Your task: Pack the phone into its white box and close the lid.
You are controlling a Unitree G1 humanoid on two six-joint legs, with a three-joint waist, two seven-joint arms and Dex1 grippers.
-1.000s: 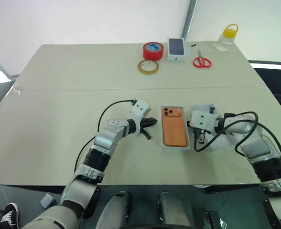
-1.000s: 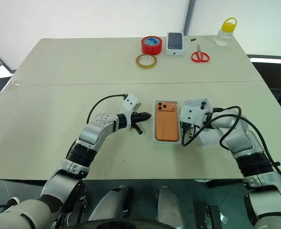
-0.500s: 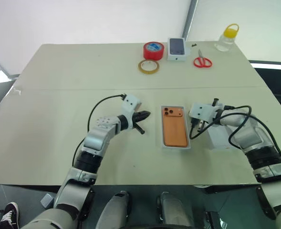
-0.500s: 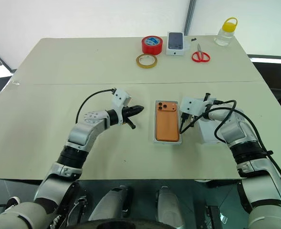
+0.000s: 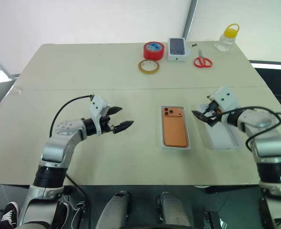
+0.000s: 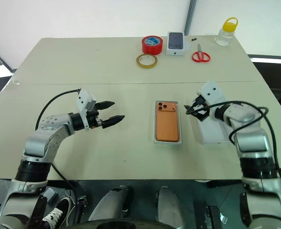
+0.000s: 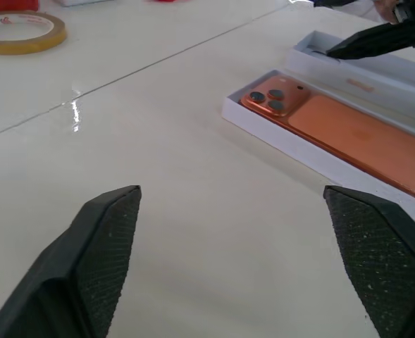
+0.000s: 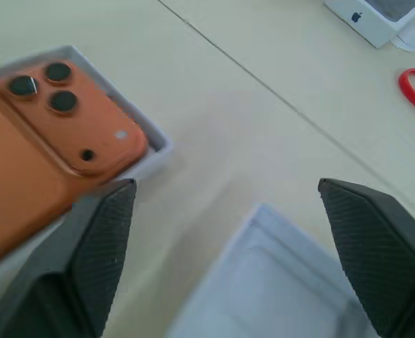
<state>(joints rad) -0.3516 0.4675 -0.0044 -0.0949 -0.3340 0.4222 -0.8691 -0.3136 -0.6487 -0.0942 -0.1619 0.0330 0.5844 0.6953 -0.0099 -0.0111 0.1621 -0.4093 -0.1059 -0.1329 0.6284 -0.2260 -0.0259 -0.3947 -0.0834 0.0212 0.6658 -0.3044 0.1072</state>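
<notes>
Lying face down in the white box at the middle of the table, the phone is showing its orange back, with the camera cluster at the far end. We are holding our left gripper above the bare table well to the left of the box, its two black fingers spread wide and gripping nothing. We are holding our right gripper just right of the box, over the far-left corner of the lid, its fingers spread too and empty. The lid is lying open side up beside the box, not on it. Along the far edge of the table are sitting a red tape roll, a tan tape roll, a small box printed with a phone picture, red scissors and a bottle with a yellow cap.
</notes>
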